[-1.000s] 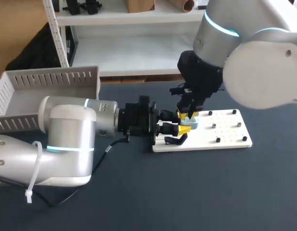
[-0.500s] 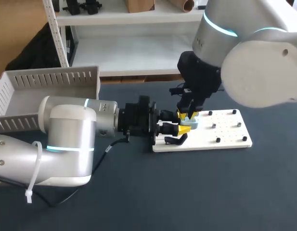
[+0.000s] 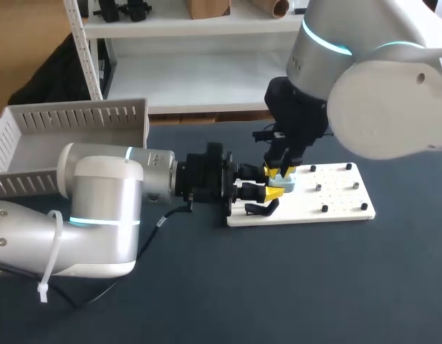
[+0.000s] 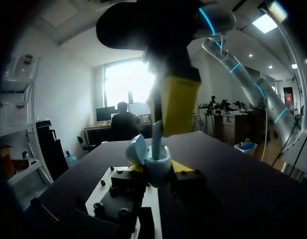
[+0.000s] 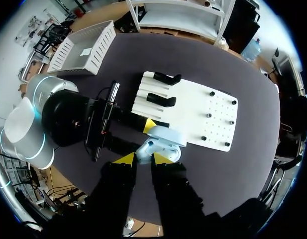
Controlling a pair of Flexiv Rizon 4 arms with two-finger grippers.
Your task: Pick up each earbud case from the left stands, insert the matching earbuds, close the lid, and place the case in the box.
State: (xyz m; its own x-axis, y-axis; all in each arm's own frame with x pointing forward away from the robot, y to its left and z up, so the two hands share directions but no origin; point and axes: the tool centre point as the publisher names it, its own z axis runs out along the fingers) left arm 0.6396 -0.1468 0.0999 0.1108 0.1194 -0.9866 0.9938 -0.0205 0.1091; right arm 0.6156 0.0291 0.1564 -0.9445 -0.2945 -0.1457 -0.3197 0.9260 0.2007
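Pale-blue case (image 5: 163, 144), lid up, hanging over white board (image 5: 203, 107), near black stands (image 5: 162, 78). Our left gripper (image 4: 160, 169) comes in level, yellow tips pinching case from both sides. Our right gripper (image 5: 142, 159) is straight above, fingers nearly together, nipping earbud (image 4: 155, 145), its stem dipping into case. Slotted box (image 3: 34, 136) sits well off behind our left arm.

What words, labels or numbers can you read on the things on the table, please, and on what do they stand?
None can be read.
White slip in the box: too small to tell whether it bears print.
Board, case and earbud: no print shows.
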